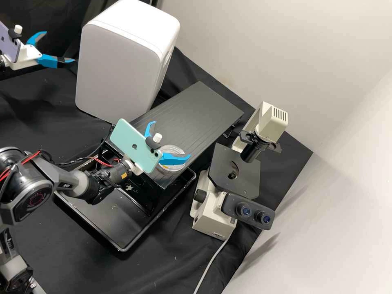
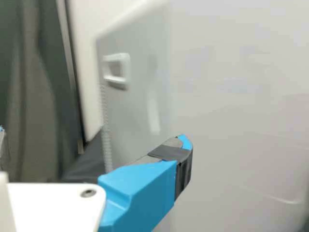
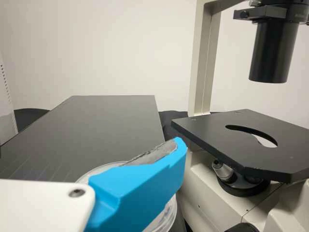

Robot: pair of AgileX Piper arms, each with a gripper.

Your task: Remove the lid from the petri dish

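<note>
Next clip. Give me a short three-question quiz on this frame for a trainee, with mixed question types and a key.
1. True or false: the petri dish rests on the stage of the microscope.
2. Multiple choice: the jaws of the right gripper are A) open at the dish, B) shut on an eyepiece, C) shut flat on the bench.
3. Fill in: the left gripper hangs, jaws open, near the white ____.
Key: 1 false, it lies on the sloped black panel beside the microscope; 2 A; 3 box.

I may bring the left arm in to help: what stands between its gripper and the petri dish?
In the high view, the white box stands between left gripper and petri dish.
</note>
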